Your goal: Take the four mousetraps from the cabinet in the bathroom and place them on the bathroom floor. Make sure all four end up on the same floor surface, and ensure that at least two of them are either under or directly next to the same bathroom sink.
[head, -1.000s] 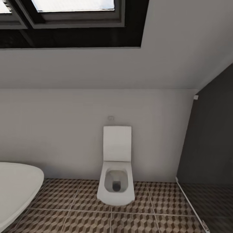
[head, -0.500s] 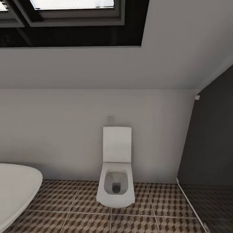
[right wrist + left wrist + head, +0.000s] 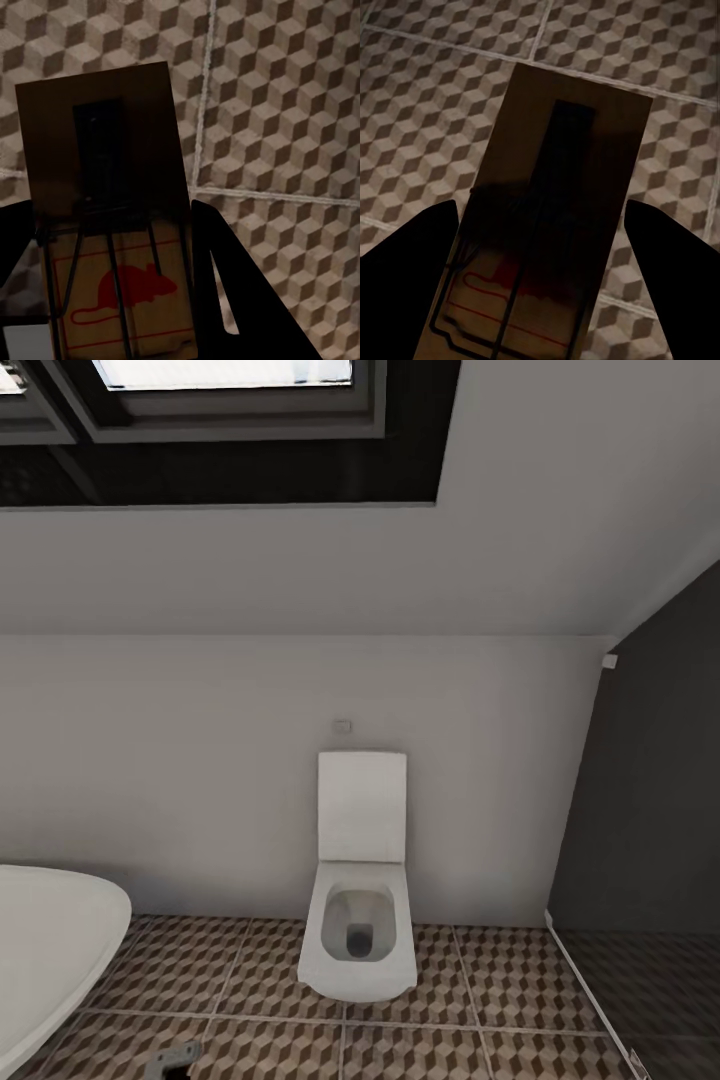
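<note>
Left pincer (image 3: pixel 172 1060) newly in head view; two mousetraps, one (image 3: pixel 547 225) gripped per pincer (image 3: pixel 112 247).

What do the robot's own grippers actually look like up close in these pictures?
In both wrist views the fingers show as plain black, flat, tapering wedges, unmarked and too dark for surface detail. Left gripper: one wedge-shaped finger on each side. Right gripper: one broad pointed finger and a sliver of the other. In the head view, a small grey metallic part pokes up at the bottom edge, too little to identify.
</note>
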